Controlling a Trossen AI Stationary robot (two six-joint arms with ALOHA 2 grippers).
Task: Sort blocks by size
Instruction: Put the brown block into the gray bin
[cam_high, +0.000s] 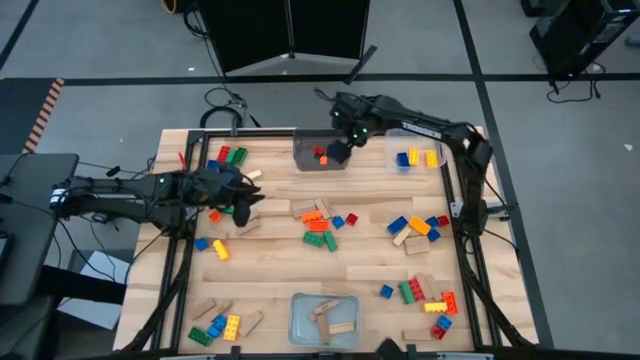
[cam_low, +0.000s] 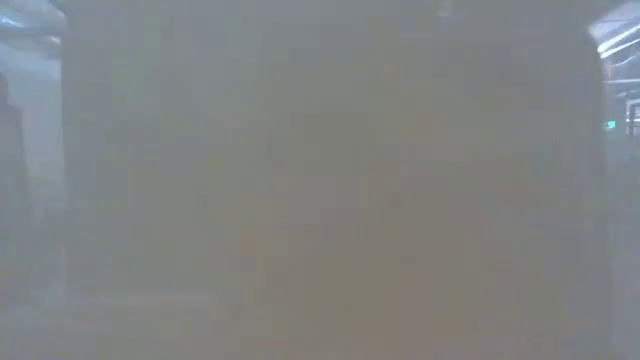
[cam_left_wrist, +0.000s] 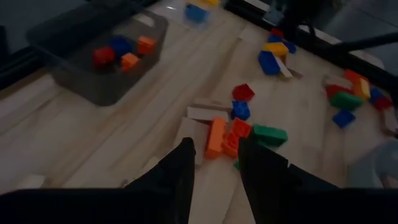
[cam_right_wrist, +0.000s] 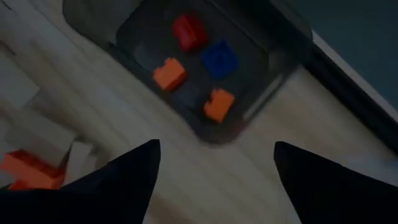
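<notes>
1. While four small bricks, a red brick (cam_right_wrist: 189, 31), a blue brick (cam_right_wrist: 220, 59) and two orange, sit in the dark bin (cam_right_wrist: 273, 68) at the table's far edge, the right gripper (cam_right_wrist: 214, 171) hangs above it, fingers spread wide, empty
2. Left gripper (cam_left_wrist: 214, 168): over the table's left side, near the mixed brick pile (cam_left_wrist: 233, 134); fingers narrowly parted, nothing visibly between them

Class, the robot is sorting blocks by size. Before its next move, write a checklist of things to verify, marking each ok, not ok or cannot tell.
1. Right pincer open and empty: ok.
2. Right pincer above the dark grey plastic bin: ok.
3. That bin holds only small studded bricks, one red, one blue, two orange: ok.
4. Left pincer empty: ok.
5. Long orange studded brick just ahead of left pincer: ok.
6. Low view usable: not ok.
</notes>
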